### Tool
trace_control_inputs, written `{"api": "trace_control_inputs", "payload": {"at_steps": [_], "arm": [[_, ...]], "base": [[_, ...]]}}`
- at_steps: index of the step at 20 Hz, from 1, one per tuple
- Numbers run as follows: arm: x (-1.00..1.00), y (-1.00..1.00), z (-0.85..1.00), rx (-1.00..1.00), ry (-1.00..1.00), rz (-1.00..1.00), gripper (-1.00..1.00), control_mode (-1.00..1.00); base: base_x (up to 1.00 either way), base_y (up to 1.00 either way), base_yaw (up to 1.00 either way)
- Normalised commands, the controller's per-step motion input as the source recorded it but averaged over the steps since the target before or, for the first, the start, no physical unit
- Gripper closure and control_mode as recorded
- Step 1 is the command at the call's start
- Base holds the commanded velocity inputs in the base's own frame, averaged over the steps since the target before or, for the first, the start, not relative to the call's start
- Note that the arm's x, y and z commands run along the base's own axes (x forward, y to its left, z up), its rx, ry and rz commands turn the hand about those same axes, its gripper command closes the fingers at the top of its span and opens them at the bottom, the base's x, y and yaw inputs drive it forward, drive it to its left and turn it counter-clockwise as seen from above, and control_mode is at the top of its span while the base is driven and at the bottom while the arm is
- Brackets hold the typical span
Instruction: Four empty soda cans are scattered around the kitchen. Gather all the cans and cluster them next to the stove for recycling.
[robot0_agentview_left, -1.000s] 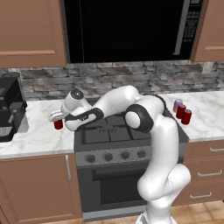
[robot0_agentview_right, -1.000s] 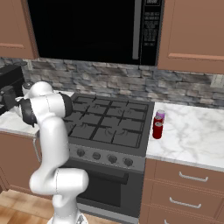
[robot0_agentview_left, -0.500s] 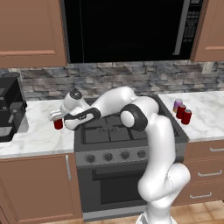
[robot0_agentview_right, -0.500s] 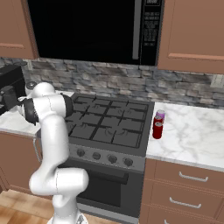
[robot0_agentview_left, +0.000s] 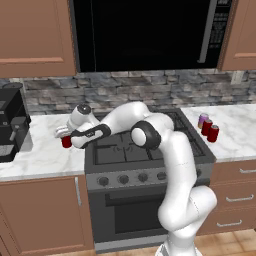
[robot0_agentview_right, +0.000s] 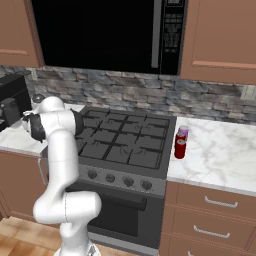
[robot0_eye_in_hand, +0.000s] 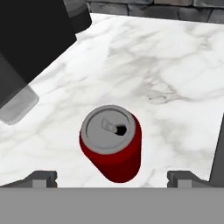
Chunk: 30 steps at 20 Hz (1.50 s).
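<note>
A red soda can (robot0_agentview_left: 66, 142) stands upright on the white marble counter left of the stove (robot0_agentview_left: 116, 153). My gripper (robot0_agentview_left: 63, 133) hovers just above it, open. In the hand view I look down on the can (robot0_eye_in_hand: 111, 146) and its silvery top, and a fingertip (robot0_eye_in_hand: 42, 178) shows on either side of the gripper (robot0_eye_in_hand: 113, 179), apart from the can. Three more cans stand together on the counter right of the stove: a purple-pink one (robot0_agentview_left: 202, 120) and two red ones (robot0_agentview_left: 207, 127) (robot0_agentview_left: 213, 133). The right base view shows that cluster (robot0_agentview_right: 180, 148) beside the stove (robot0_agentview_right: 125, 145).
A black coffee machine (robot0_agentview_left: 10, 125) stands on the left counter close to the can; its dark body (robot0_eye_in_hand: 30, 35) and a grey part (robot0_eye_in_hand: 17, 105) lie near the gripper. A black microwave (robot0_agentview_left: 145, 35) hangs above the stove. Bare marble (robot0_eye_in_hand: 175, 87) lies beyond the can.
The arm's elbow has swung a little to the left over the stove. The gripper stays open above the red can, which has not moved.
</note>
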Motion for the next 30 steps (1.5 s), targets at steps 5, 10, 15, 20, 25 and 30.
{"api": "trace_control_inputs", "payload": {"at_steps": [5,10,15,20,25,30], "arm": [[0.24,0.13,-0.18,0.00,0.02,0.00,-1.00,-1.00],[0.25,0.14,-0.16,0.00,0.02,0.00,-1.00,-1.00],[0.21,0.07,-0.11,0.00,0.01,0.00,-1.00,-1.00],[0.24,0.06,-0.12,0.00,0.01,0.00,1.00,-1.00],[0.15,0.00,-0.12,0.00,0.00,0.00,1.00,-1.00],[-0.20,0.00,-0.04,0.00,0.00,0.00,1.00,-1.00]], "base": [[0.00,0.00,0.00],[0.00,0.00,0.00],[0.00,0.00,0.00],[0.00,0.00,0.00],[0.00,0.00,0.00],[0.00,0.00,0.00]]}}
